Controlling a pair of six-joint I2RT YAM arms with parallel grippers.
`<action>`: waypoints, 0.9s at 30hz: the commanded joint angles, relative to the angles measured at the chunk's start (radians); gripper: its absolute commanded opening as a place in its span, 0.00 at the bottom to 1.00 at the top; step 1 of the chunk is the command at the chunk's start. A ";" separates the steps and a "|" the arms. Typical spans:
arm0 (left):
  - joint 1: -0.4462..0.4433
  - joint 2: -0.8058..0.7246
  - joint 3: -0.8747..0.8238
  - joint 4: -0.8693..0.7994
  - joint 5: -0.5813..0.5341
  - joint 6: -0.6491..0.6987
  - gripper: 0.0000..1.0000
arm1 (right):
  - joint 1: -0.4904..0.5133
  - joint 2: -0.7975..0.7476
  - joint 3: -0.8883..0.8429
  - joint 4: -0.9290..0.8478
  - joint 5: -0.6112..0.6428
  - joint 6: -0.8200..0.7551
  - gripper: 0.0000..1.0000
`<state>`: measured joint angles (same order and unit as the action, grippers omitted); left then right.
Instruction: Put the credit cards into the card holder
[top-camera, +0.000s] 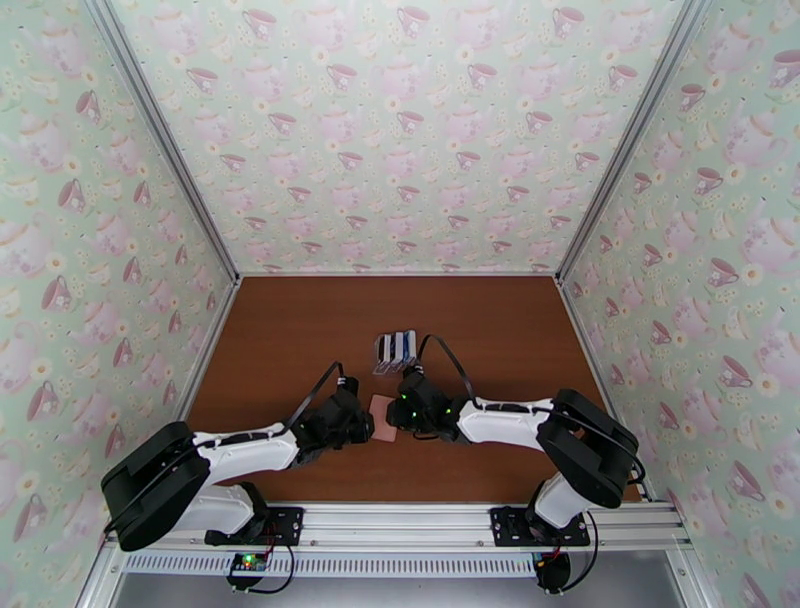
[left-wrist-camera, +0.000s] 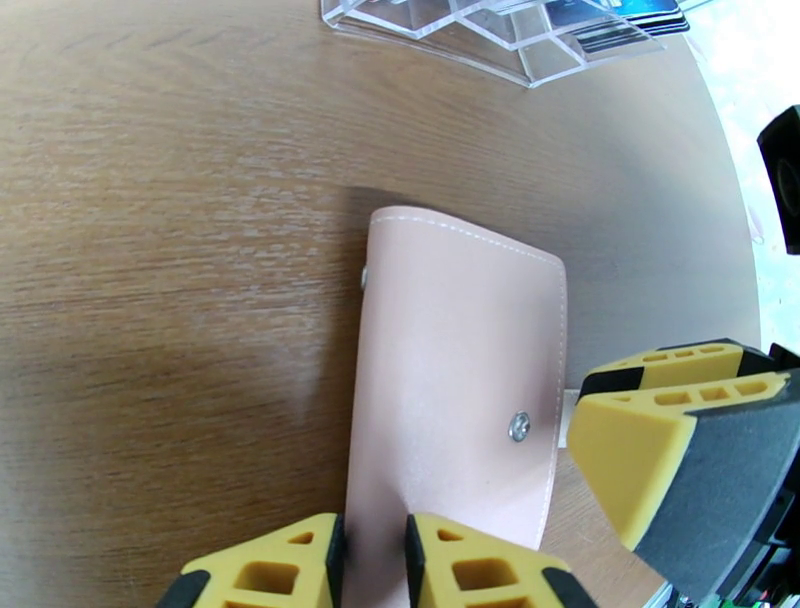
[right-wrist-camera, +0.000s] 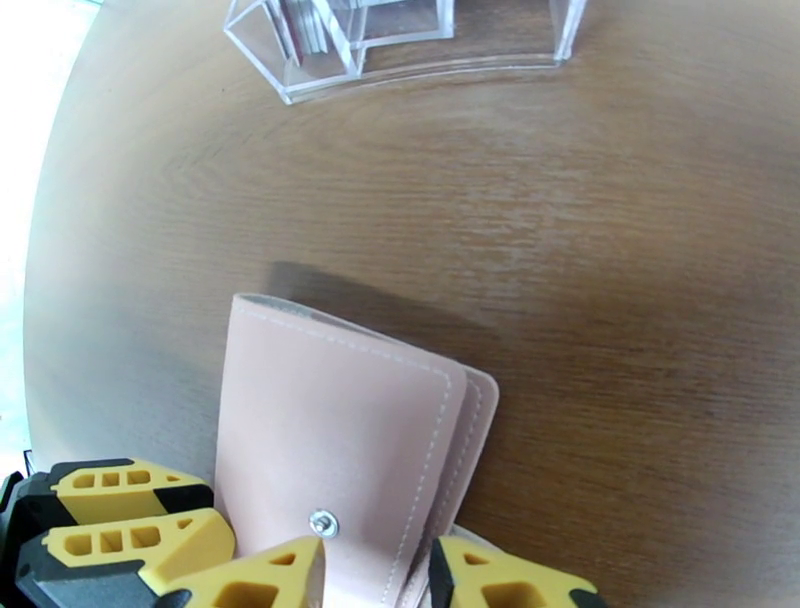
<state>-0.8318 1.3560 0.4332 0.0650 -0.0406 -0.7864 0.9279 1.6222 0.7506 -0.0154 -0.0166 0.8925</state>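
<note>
We start wide with the brown table (top-camera: 300, 330), both arms reaching in to its middle and meeting nose to nose. Just beyond them stands the clear rack (top-camera: 395, 350), and the credit cards (left-wrist-camera: 630, 20) sit upright in its slots, none of them out yet.

Now the card holder (left-wrist-camera: 455, 380): it's between the two pincers, folded over, pink outside up, and the shadow beneath it suggests it is held a little off the wood. The left gripper (left-wrist-camera: 372, 532) has its fingers drawn close on the near edge, clamped on the leather. The right gripper (right-wrist-camera: 375, 555) comes from the opposite side, and we see the stacked flaps running in between its fingers, so we judge it pinched on that edge too.

Here is what the next move turns on. The holder's long axis runs straight away from each pincer towards the rack, and the right gripper is the nearer one to the cards. The snap (left-wrist-camera: 518, 427) faces up, unfastened by the look of it. We reckon the fold must open before any card goes in.
</note>
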 joint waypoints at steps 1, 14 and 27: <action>0.005 -0.003 -0.016 0.008 0.008 -0.017 0.26 | -0.003 0.022 -0.002 0.021 -0.022 0.019 0.34; 0.005 -0.002 -0.028 0.027 0.013 -0.027 0.26 | -0.003 0.047 0.001 0.031 -0.027 0.023 0.35; 0.003 0.008 -0.027 0.041 0.021 -0.033 0.26 | -0.002 0.041 -0.002 0.055 -0.045 0.032 0.34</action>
<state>-0.8318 1.3560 0.4183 0.0937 -0.0376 -0.8101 0.9268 1.6554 0.7506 0.0185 -0.0399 0.9131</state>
